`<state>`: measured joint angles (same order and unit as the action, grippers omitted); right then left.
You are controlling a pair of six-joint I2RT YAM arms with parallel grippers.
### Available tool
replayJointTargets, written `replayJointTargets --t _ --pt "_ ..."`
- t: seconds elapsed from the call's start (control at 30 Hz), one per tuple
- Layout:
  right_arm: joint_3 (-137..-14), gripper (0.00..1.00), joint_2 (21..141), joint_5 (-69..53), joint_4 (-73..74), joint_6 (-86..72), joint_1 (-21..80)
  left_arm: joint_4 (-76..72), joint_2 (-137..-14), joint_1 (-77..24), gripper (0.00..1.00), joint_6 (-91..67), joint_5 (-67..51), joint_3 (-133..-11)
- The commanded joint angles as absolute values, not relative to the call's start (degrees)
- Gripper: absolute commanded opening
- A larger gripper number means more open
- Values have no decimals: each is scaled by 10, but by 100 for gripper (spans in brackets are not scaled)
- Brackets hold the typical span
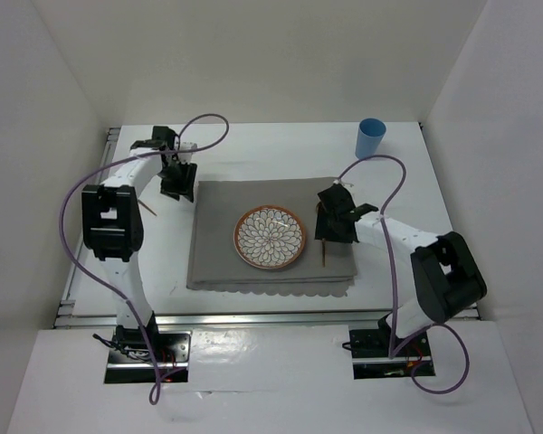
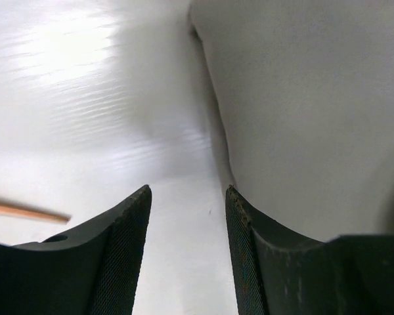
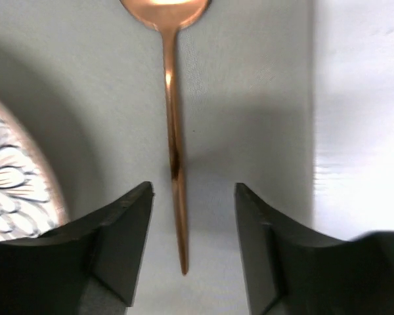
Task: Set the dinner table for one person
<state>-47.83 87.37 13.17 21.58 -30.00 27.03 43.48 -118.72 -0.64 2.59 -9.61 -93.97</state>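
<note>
**Top external view: worktop point(image 1: 253, 154) partly laid**

The white worktop fills the floor between the walls, with the arm bases at its near edge. A grey placemat point(image 1: 217, 244) lies mid-worktop and carries a patterned plate point(image 1: 270, 238). The right gripper point(image 3: 192, 193) is spread wide over a copper spoon point(image 3: 174, 131) beside the plate, and the handle lies between its fingers, clear of both. Toward the left edge, the left gripper point(image 2: 187, 197) hangs parted and empty. A blue cup point(image 1: 370, 138) stands at the far right corner.
</note>
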Motion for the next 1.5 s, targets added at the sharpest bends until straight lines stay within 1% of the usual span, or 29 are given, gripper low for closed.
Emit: replayJointTargets --t 0.0,0.03,0.07,0.1,0.13,0.2,0.3,0.37,0.43,0.6,0.73,0.77,0.93,1.03,1.07,1.17,1.23,1.3,1.33,1.37,1.43,1.47 --pt "-534 63 811 177 253 -289 272 423 -1090 7 56 -2 -49 -955" --pt "-548 64 802 177 253 -282 272 404 -1069 7 58 -10 -34 -933" --pt "-554 66 792 183 253 -282 272 379 -1047 14 68 -20 -15 -914" --pt "-554 66 783 183 253 -276 272 311 -1007 25 72 -39 29 -891" --pt "-554 66 770 183 241 -276 272 275 -992 32 76 -50 55 -840" --pt "-554 66 770 176 228 -269 272 237 -983 50 81 -73 101 -817" --pt "-559 66 779 165 221 -269 272 265 -1022 89 81 -133 119 -854" --pt "-564 66 796 158 221 -269 272 339 -1076 120 81 -192 100 -915" --pt "-564 66 804 158 221 -269 272 366 -1102 134 81 -221 89 -939" --pt "-553 66 794 158 221 -274 278 315 -1109 139 81 -215 105 -902" --pt "-541 66 782 176 233 -274 278 358 -1163 144 81 -242 105 -924" --pt "-533 66 774 182 233 -280 278 366 -1172 144 81 -248 89 -924" --pt "-521 66 753 187 245 -280 278 360 -1201 149 81 -248 91 -924" --pt "-521 66 747 193 257 -280 278 355 -1216 155 79 -243 56 -931" --pt "-521 66 747 200 258 -280 278 355 -1222 155 77 -237 42 -931" --pt "-521 66 737 206 263 -280 278 343 -1223 155 77 -232 42 -931" --pt "-521 66 731 212 263 -286 278 351 -1239 160 70 -232 36 -942" --pt "-521 66 731 221 263 -286 278 364 -1265 167 60 -225 29 -947" --pt "-527 66 731 221 263 -286 278 364 -1270 167 51 -219 29 -953" --pt "-534 66 731 227 268 -286 278 364 -1270 173 28 -219 17 -953" --pt "-540 66 726 234 268 -286 278 364 -1275 179 6 -212 -1 -948" --pt "-541 66 726 234 268 -286 278 364 -1275 179 0 -206 -9 -947"
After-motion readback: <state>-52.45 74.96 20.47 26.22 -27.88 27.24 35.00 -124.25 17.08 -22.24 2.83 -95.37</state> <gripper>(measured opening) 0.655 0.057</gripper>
